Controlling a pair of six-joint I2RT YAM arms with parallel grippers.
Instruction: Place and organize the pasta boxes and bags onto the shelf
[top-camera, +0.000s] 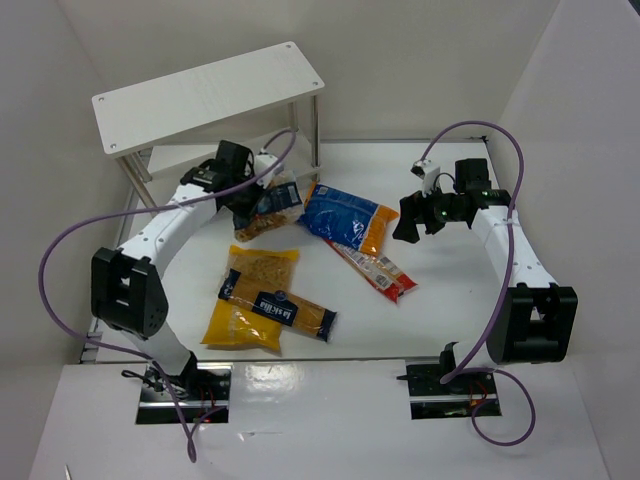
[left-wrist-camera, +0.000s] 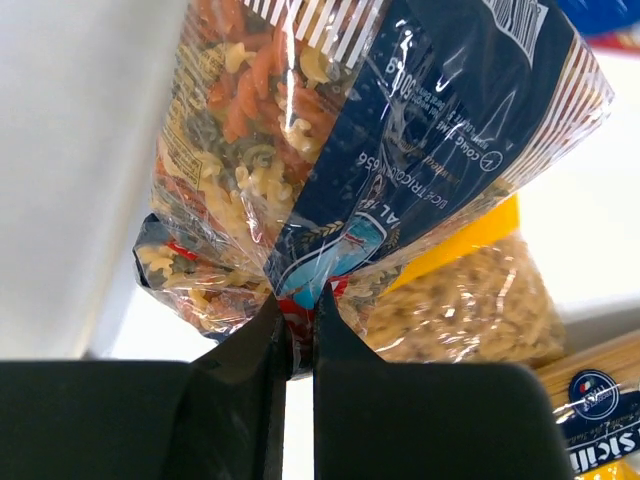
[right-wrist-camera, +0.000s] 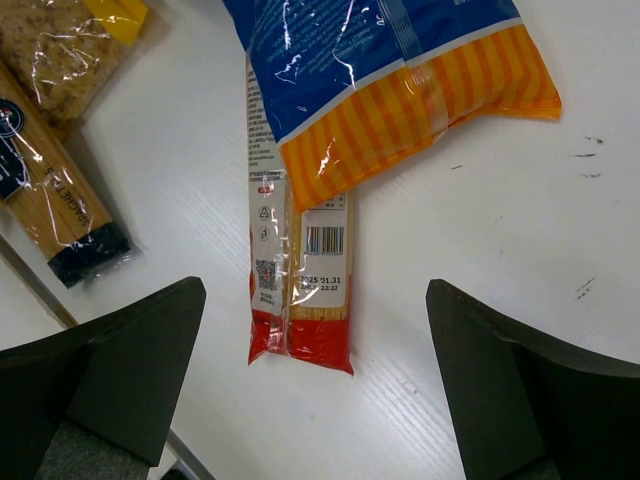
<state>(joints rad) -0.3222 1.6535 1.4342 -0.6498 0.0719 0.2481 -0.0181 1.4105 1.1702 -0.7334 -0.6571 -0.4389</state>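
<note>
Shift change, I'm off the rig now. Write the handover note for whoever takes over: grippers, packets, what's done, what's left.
Left gripper: shut on a gathered fold in the middle of the tricolour pasta bag, in front of the shelf.
Right gripper: open, holding nothing, above the red packet.
On the table: the blue bag overlaps one end of the red packet. The spaghetti packet lies across the yellow bag.
Done: nothing shelved that I can see. The top board is bare and the lower level is partly hidden.
Left: shelve all five packets, probably starting with the held bag.
</note>
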